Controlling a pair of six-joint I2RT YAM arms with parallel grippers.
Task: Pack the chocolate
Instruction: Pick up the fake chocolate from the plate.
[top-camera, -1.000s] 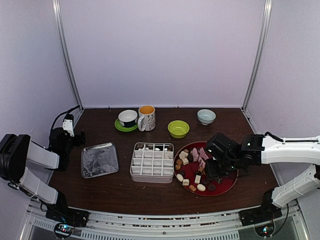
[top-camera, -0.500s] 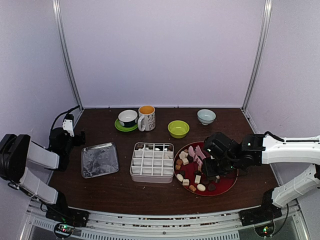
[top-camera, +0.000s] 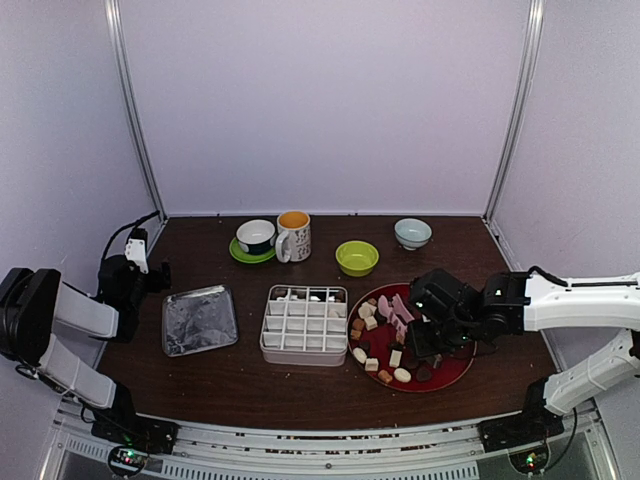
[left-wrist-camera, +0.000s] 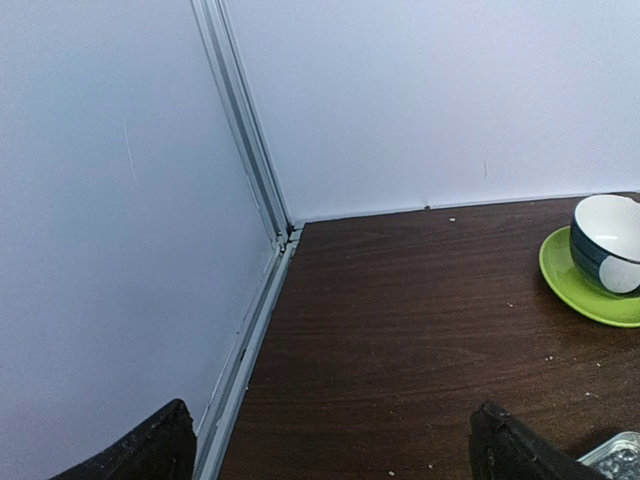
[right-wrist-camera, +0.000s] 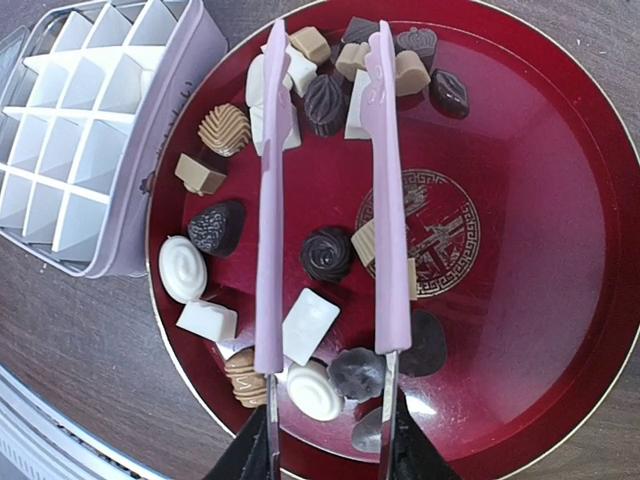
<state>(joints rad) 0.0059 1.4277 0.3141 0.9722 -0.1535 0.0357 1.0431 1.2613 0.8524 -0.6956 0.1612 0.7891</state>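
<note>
The right gripper (right-wrist-camera: 330, 445) reaches left over the red plate (right-wrist-camera: 540, 200), clamping pink tongs (right-wrist-camera: 385, 200) above the chocolate (right-wrist-camera: 327, 253). The left gripper (left-wrist-camera: 330, 445) hangs spread wide beside the left wall.

Top view: high at the near edge, looks down and forward over the whole table (top-camera: 250, 385). Left wrist: low, near the tabletop, faces the back-left corner; green saucer (left-wrist-camera: 585, 300) at frame right, shared with top. Right wrist: close, straight down on red plate (right-wrist-camera: 560, 200), chocolate (right-wrist-camera: 328, 253), pink tongs (right-wrist-camera: 392, 200); all also in top view's right half.
</note>
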